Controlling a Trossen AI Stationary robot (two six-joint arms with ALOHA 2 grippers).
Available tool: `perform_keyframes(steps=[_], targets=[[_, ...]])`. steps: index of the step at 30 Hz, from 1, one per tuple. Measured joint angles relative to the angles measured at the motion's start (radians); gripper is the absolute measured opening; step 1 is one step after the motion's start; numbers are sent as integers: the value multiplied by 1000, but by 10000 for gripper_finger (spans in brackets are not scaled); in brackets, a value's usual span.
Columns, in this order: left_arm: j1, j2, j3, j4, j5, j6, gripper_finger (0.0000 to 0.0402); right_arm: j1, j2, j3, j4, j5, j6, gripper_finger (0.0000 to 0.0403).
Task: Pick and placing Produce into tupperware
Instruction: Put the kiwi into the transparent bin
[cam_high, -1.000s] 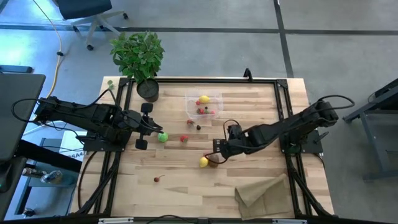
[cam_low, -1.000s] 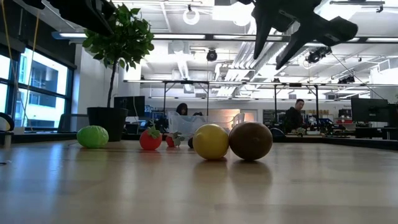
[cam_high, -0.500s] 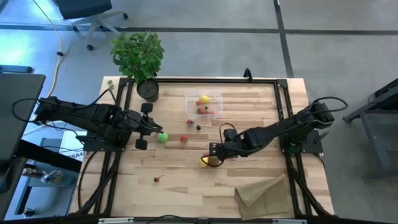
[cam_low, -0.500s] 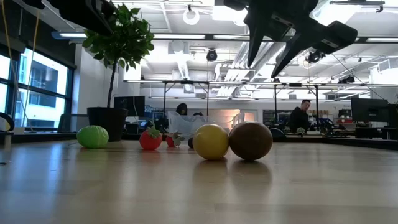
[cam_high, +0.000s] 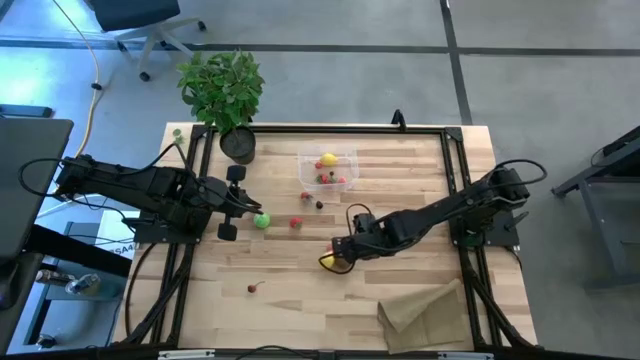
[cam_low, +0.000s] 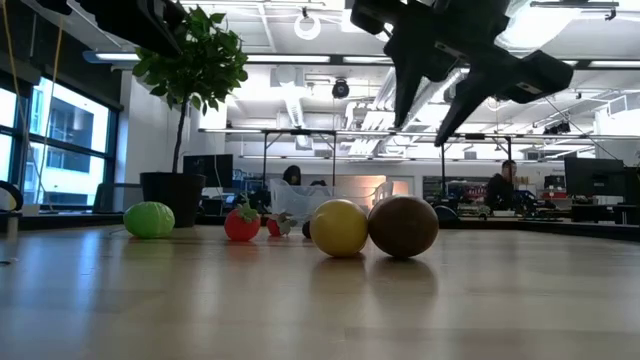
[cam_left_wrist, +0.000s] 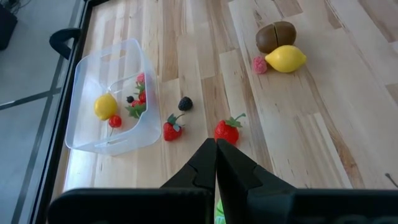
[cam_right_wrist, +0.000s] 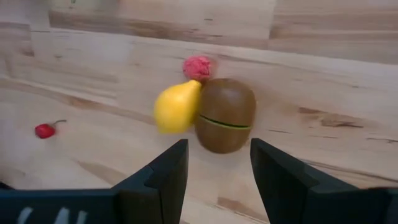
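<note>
The right gripper (cam_right_wrist: 214, 165) hung released over the brown round toy kiwi (cam_right_wrist: 225, 116), which touched the yellow toy lemon (cam_right_wrist: 176, 107). The left gripper (cam_left_wrist: 216, 163) sat clenched beside the green toy lime (cam_high: 261, 221).

The right gripper (cam_right_wrist: 214, 163) hangs open above the kiwi (cam_right_wrist: 225, 115); the lemon (cam_right_wrist: 176, 106) touching it crowds one side, bare table (cam_right_wrist: 323, 81) on the other.

Both arms are dark, near-black jointed links trailing thin black cable loops and mounted on black tube framing bolted along the worktop (cam_high: 420, 300) edges, and each ends in two matte black, flat, wedge-shaped fingers (cam_right_wrist: 163, 176) on a wide black crossbar.
</note>
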Motion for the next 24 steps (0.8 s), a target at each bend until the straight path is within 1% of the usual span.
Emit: perform_keyframes(steps=[5,13,16,19,24], targets=[[0,0,0,0,0,0,3,25,28,1,62,35,19,165],[0,0,0,0,0,0,3,36,91,0,100,37,63,172],[0,0,0,0,0,0,3,40,100,0,95,35,73,188],[0,0,0,0,0,0,3,44,104,0,81,38,81,213],[0,0,0,0,0,0,3,45,104,0,57,67,80,249]])
